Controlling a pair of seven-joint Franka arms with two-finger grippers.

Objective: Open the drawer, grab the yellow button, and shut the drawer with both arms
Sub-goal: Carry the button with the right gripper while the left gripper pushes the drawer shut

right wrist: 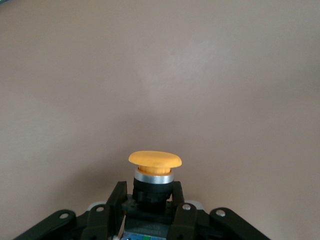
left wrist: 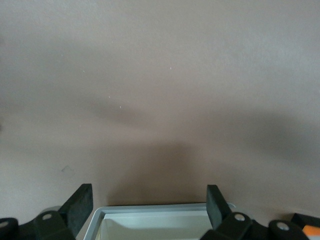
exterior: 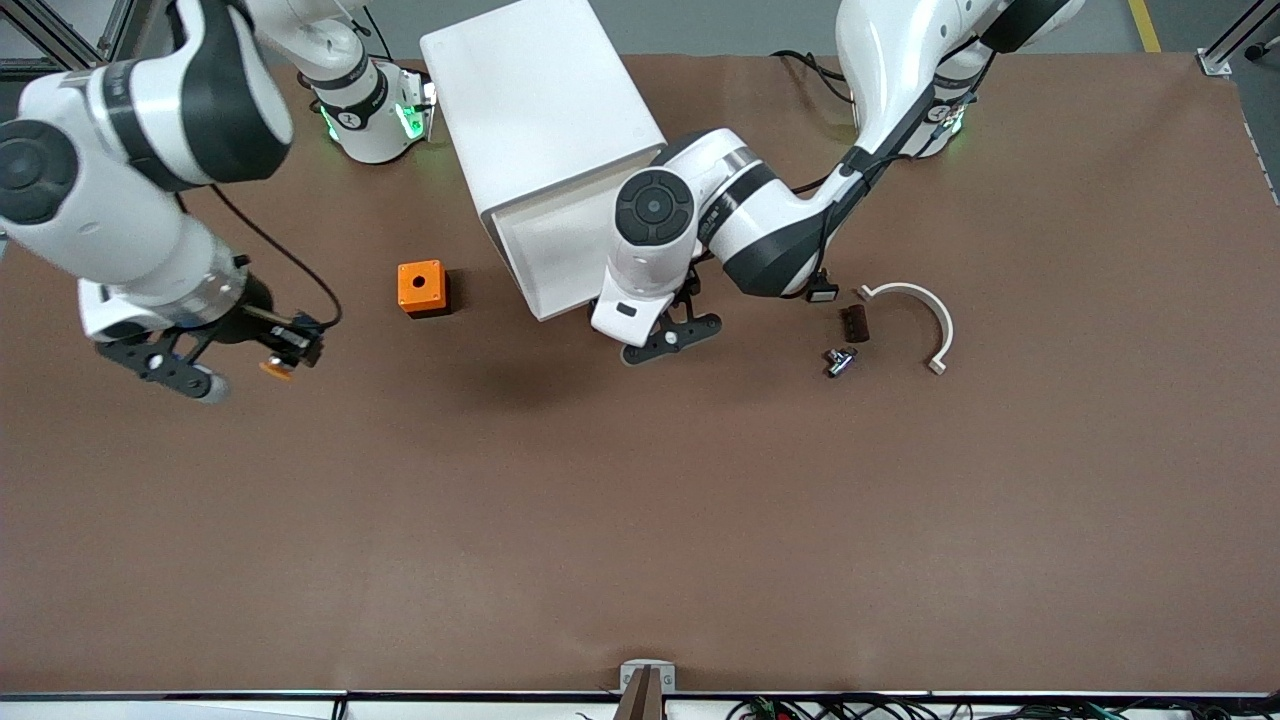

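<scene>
Between right gripper (right wrist: 150,210) jaws — button (right wrist: 154,172) clamped; left gripper (left wrist: 149,202) jaws wide.

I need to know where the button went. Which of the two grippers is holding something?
The right gripper, over bare table toward the right arm's end: shut on the orange-capped button. The left gripper, at the drawer, is open and empty.
</scene>
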